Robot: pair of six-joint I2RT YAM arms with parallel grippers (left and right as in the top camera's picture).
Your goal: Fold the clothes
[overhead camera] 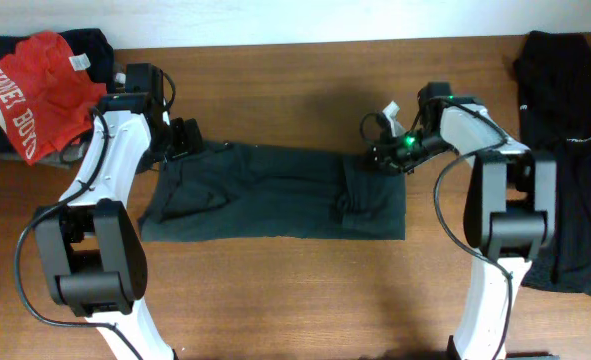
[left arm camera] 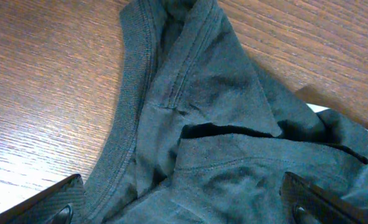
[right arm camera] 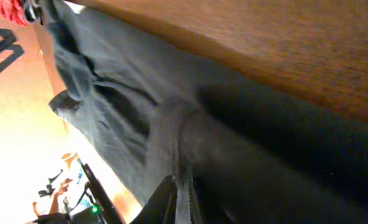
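A dark grey-green T-shirt (overhead camera: 275,190) lies flat as a long folded strip across the middle of the wooden table (overhead camera: 275,300). My left gripper (overhead camera: 187,140) is over its left end. In the left wrist view its fingers (left arm camera: 187,208) stand wide open, with the ribbed collar and folds of the shirt (left arm camera: 202,93) between them. My right gripper (overhead camera: 375,157) is at the shirt's far right edge. In the right wrist view its fingers (right arm camera: 182,199) are pressed together on a thin fold of the shirt (right arm camera: 121,106).
A red shirt with white lettering (overhead camera: 30,90) lies on a pile with a black garment (overhead camera: 87,45) at the back left corner. Another black garment (overhead camera: 575,150) lies along the right side, next to the right arm's base.
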